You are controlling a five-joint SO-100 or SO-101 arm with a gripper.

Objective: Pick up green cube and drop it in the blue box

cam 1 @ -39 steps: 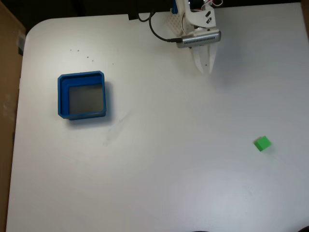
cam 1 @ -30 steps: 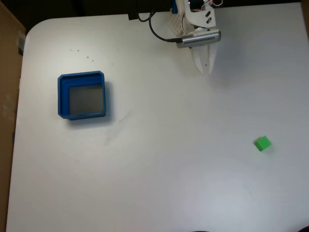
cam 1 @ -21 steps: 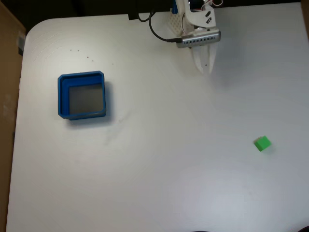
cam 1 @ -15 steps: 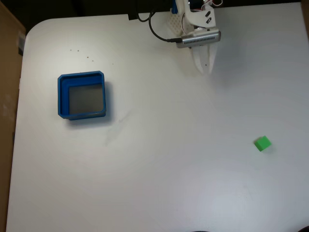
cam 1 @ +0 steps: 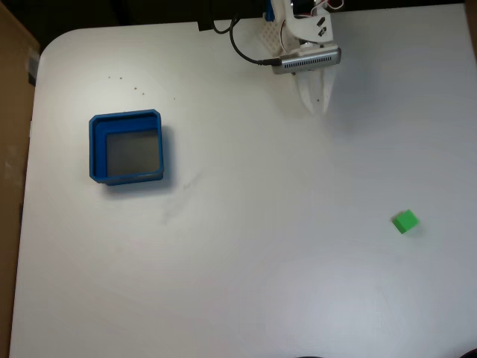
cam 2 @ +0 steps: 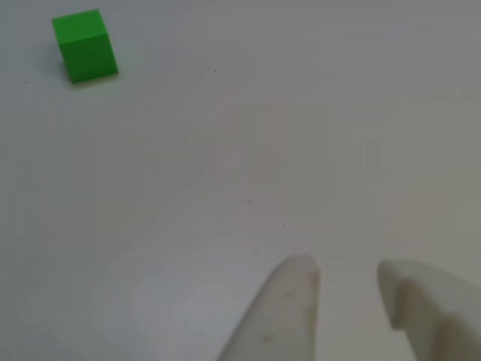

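Note:
The green cube [cam 1: 405,221] lies alone on the white table at the right in the fixed view; in the other view the green cube [cam 2: 85,45] sits at the upper left. The blue box [cam 1: 97,149] stands at the left of the table, its grey floor bare. My gripper [cam 1: 317,110] hangs near the table's far edge, well above the cube in the picture and far right of the box. Its white fingertips [cam 2: 297,282] stand a narrow gap apart with nothing between them; the gripper [cam 2: 346,272] points at bare table.
A black cable [cam 1: 242,48] loops from the arm's base at the top edge. A brown board [cam 1: 11,112] runs along the table's left side. Faint dark specks [cam 1: 136,89] mark the table above the box.

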